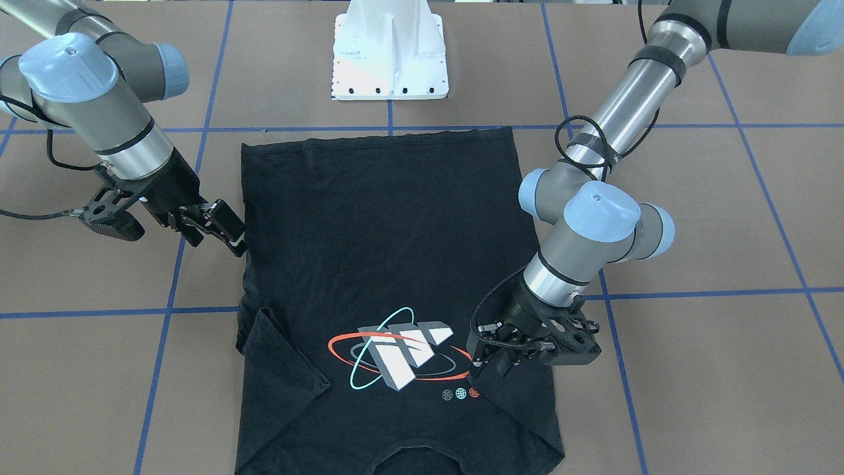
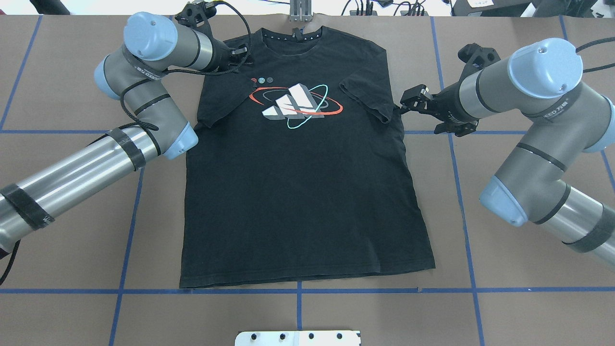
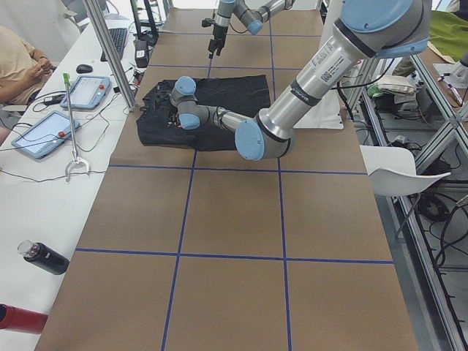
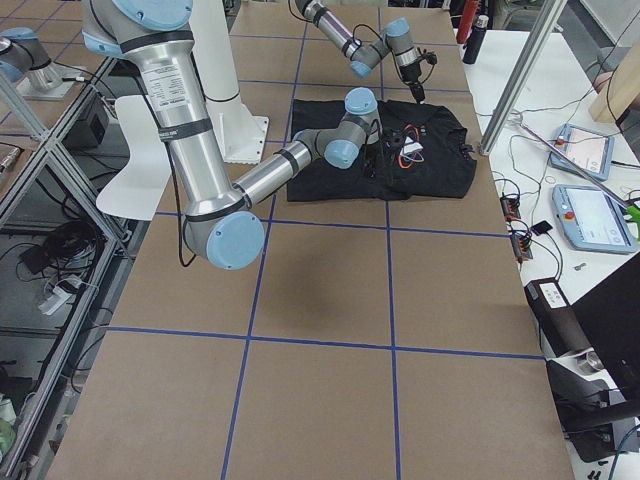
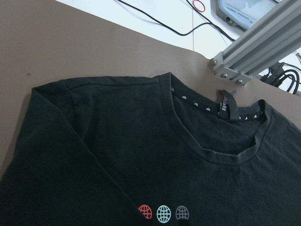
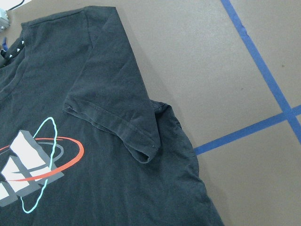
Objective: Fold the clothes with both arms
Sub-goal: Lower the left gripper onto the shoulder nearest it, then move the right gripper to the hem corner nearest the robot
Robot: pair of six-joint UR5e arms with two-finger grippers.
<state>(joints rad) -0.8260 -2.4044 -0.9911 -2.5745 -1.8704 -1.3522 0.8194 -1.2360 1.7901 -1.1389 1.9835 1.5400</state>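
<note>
Black short-sleeved T-shirt point(image 2: 302, 192) lies flat on the brown table point(image 2: 72, 298), sleeves point(image 2: 367, 101) tucked in; black right gripper point(image 1: 214, 234) gapes beside its edge, left gripper point(image 1: 491, 366) is half open above it; I'd pinch both edges level

"Where does the T-shirt point(image 2: 298, 192) lie?"

"Flat on the table point(image 2: 72, 250), ahead of my base mount point(image 2: 298, 338). Its collar point(image 2: 294, 38) is at twelve o'clock, its hem at six."

"And your pincers?"

"From the shirt's middle, my left pincer point(image 1: 486, 371) is over the shoulder at eleven o'clock. My right pincer point(image 2: 407, 101) is at two o'clock, just beside the sleeve point(image 2: 367, 98)."
</note>
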